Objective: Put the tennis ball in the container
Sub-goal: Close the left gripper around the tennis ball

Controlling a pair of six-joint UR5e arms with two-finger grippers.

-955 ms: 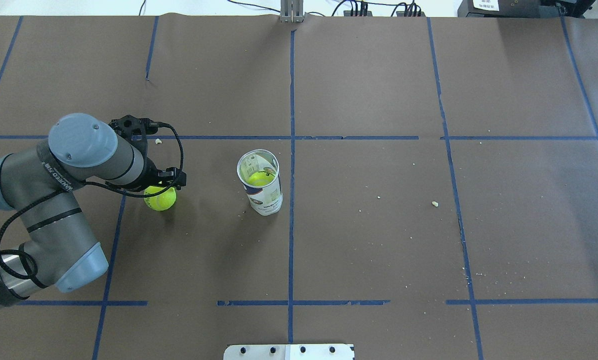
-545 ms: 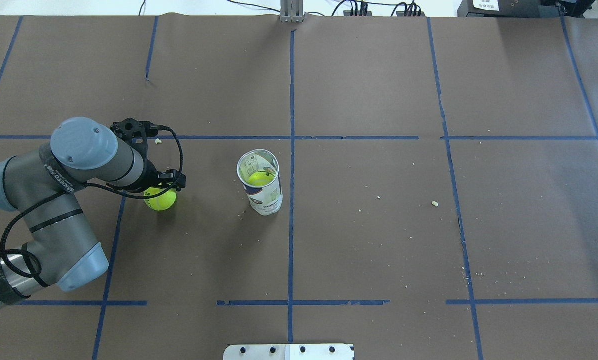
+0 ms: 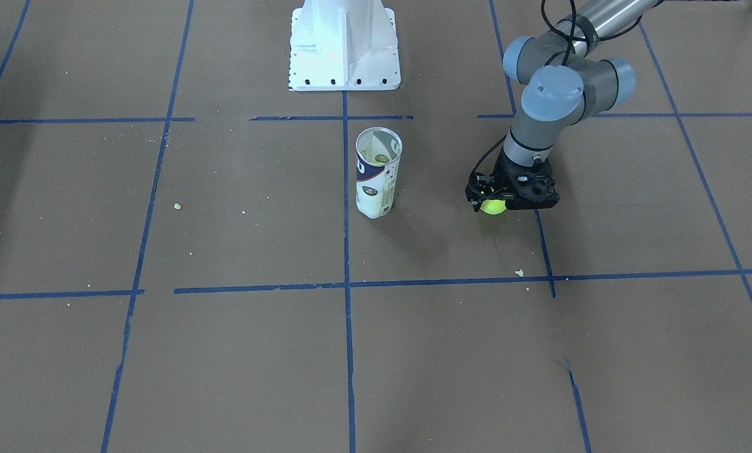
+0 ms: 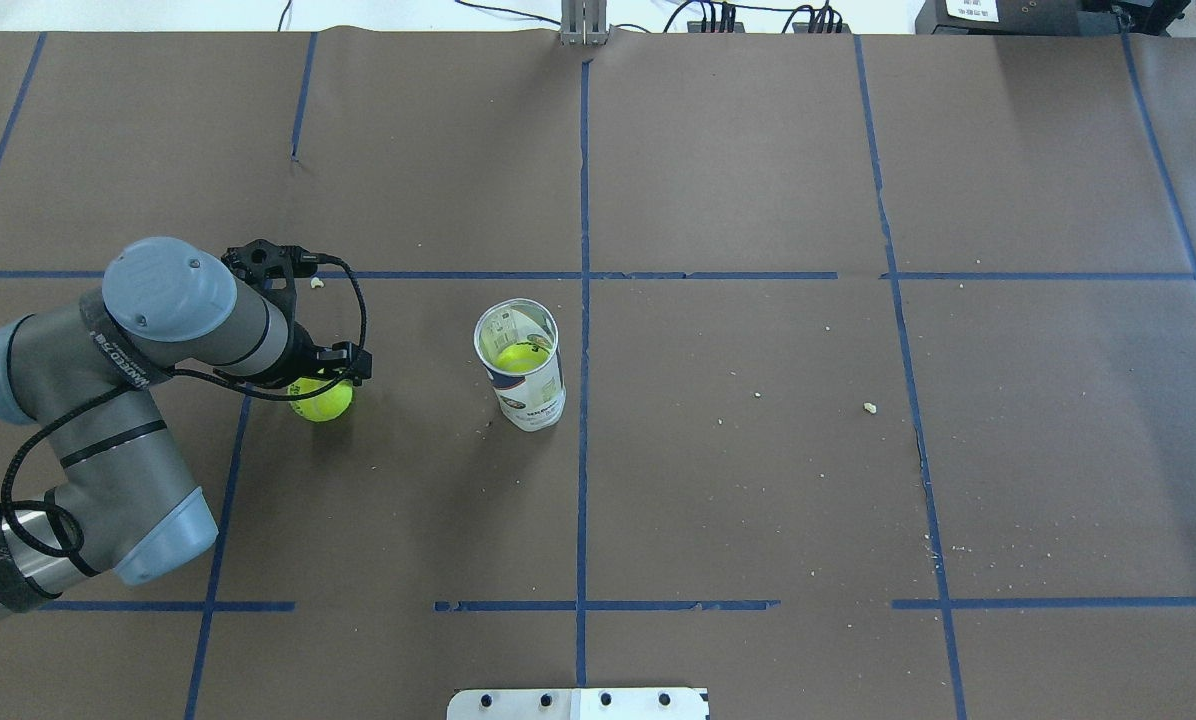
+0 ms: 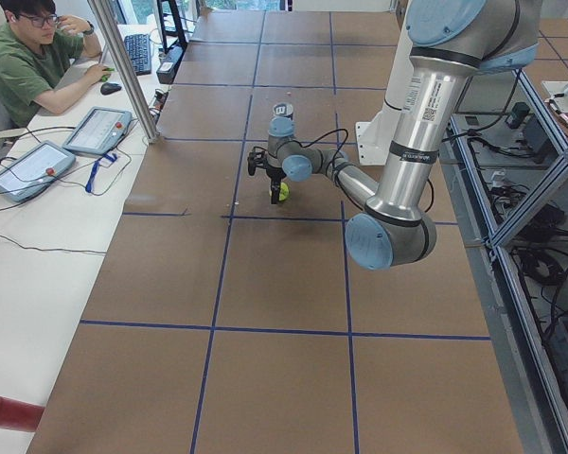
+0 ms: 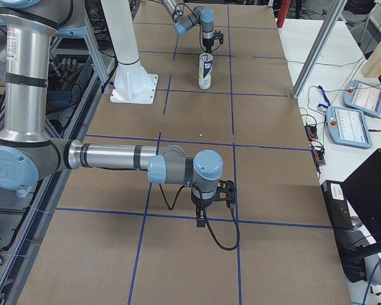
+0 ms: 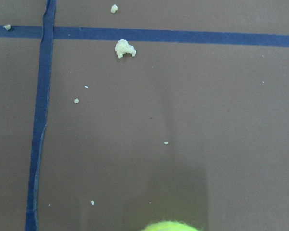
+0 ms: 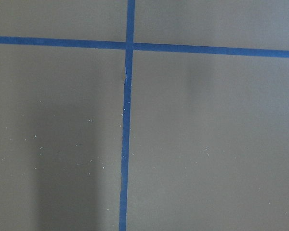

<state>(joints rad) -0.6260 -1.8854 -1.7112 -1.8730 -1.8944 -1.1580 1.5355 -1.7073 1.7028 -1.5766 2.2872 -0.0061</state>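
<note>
The tennis ball (image 4: 324, 400) rests on the brown table paper, left of the container (image 4: 523, 385), an upright clear can with a white label. A second yellow-green ball (image 4: 518, 355) lies inside that can. My left gripper (image 4: 318, 385) hangs straight down over the loose ball, its fingers on either side; it looks open, with the ball on the table. The front view shows the ball (image 3: 493, 206) under the left gripper (image 3: 498, 200) and the container (image 3: 378, 173) apart from it. Only the ball's top (image 7: 171, 226) shows in the left wrist view. The right gripper (image 6: 206, 213) hovers low over the table far from both; it is open.
The white metal robot base (image 3: 343, 44) stands behind the can. Blue tape lines (image 4: 583, 300) cross the paper, one passing just right of the can. Small crumbs (image 4: 869, 407) are scattered about. An operator (image 5: 28, 57) sits at a side desk.
The left arm has sunk slightly over the ball, covering a little more of it. The ball and the can have stayed in place.
</note>
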